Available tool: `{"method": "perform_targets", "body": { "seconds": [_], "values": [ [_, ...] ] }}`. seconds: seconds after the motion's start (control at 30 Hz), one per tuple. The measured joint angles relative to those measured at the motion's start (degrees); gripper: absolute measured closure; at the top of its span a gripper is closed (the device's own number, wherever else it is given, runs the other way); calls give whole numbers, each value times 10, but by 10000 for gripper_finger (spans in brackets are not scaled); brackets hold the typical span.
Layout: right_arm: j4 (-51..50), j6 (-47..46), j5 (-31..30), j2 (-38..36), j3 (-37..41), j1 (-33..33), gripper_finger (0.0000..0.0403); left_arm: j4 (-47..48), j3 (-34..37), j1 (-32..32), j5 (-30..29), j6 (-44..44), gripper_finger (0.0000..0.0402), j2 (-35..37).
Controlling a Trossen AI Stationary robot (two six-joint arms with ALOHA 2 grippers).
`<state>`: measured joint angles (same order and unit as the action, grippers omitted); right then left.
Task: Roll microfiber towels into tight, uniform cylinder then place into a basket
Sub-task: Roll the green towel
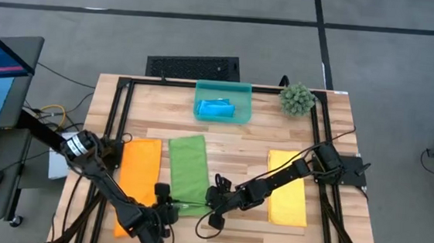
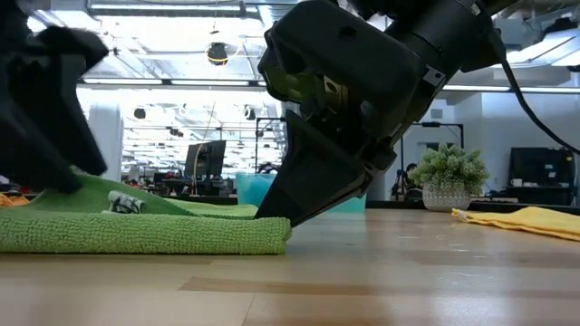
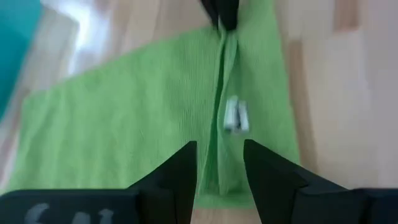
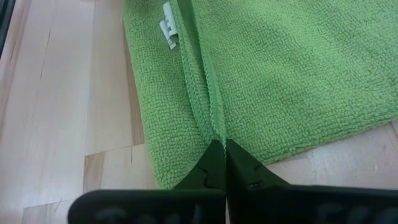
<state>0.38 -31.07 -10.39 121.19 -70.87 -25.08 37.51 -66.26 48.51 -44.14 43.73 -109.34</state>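
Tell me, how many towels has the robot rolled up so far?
One looks done: a blue towel lies in the basket. Now both arms work on the green towel: the right gripper is pinched shut on a fold at its near edge, and the left gripper is open around that same fold. The orange towel and yellow towel lie flat, waiting.

Overhead and table-level views (plus close wrist cameras) share the green towel point(image 1: 189, 172).

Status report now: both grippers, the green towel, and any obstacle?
Right gripper shut on green towel near edge. Left gripper open over same edge. Blue towel in basket. Nothing in the way.
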Motion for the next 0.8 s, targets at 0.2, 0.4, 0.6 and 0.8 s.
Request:
{"method": "perform_targets", "body": {
  "seconds": [0.2, 0.4, 0.6, 0.8],
  "values": [
    [0, 0, 0, 0, 0, 0, 386, -35, -27, 19, -30, -65, 276, 2],
    [0, 0, 0, 0, 0, 0, 395, -102, 1, 14, 20, -94, 276, -9],
    [0, -3, 0, 0, 0, 0, 382, -102, 33, -7, 35, -51, 276, -10],
    [0, 0, 0, 0, 0, 0, 397, -116, 50, -26, 72, -28, 276, -10]
  ]
}}
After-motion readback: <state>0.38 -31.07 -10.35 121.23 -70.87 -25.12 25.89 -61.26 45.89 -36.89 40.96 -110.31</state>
